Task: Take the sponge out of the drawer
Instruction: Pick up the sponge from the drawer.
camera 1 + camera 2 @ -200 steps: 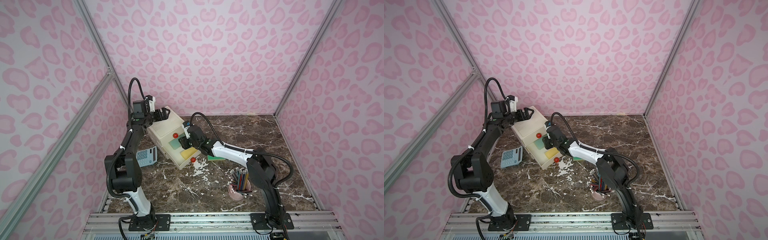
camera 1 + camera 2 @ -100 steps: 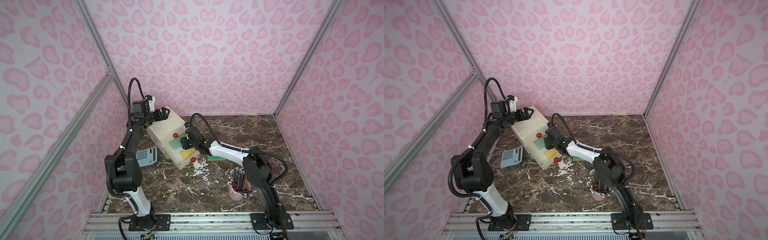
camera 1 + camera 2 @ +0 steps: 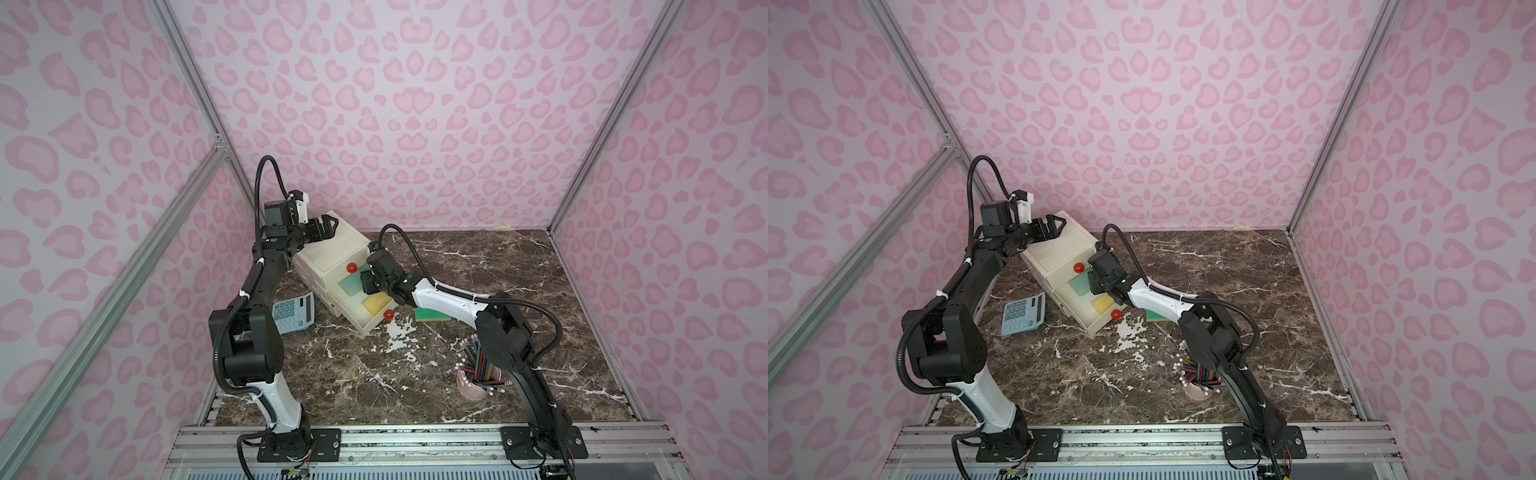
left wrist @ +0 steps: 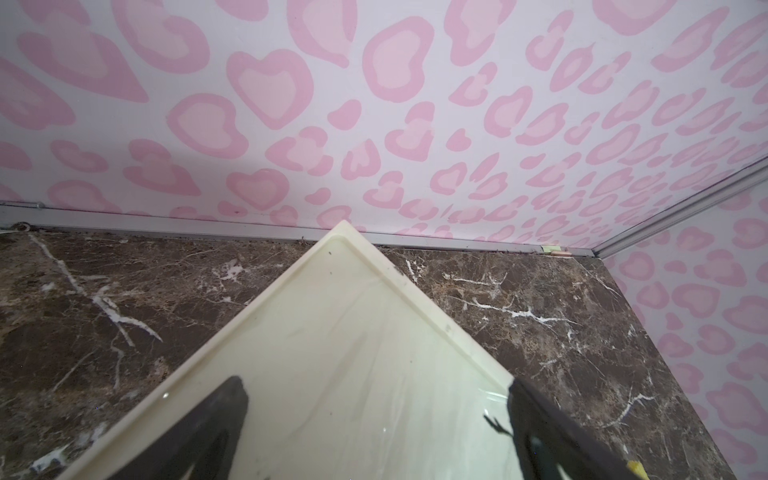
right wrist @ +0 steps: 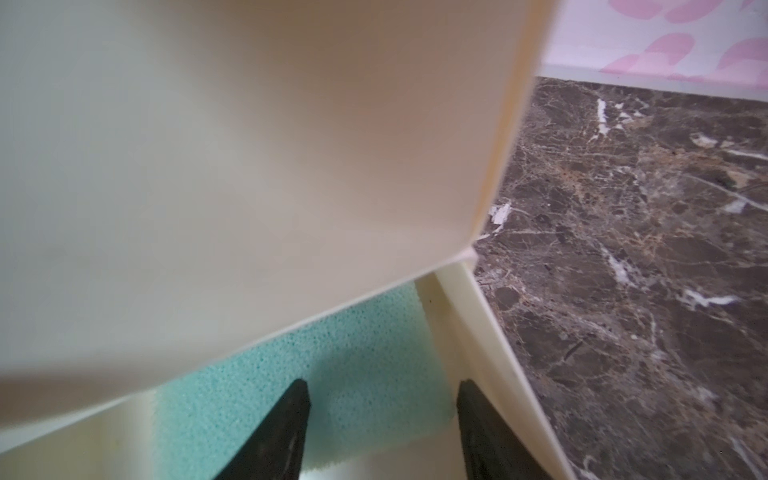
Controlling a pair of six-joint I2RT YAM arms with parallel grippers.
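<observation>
Lying in drawer [image 3: 374, 324]: porous teal sponge [image 5: 249, 374] | right pincer [image 5: 382, 384] parted above | left pincer [image 4: 376, 382] parted

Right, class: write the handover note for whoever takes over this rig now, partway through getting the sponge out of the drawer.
Left gripper: open, over the cabinet's back corner.
Right gripper: open, down in the open drawer over the teal sponge; no grip visible.
Yellow sponge lies in the drawer; a green sponge lies on the table beside it.
Done: drawer open, reach made.
To do: grasp, lift out.
</observation>
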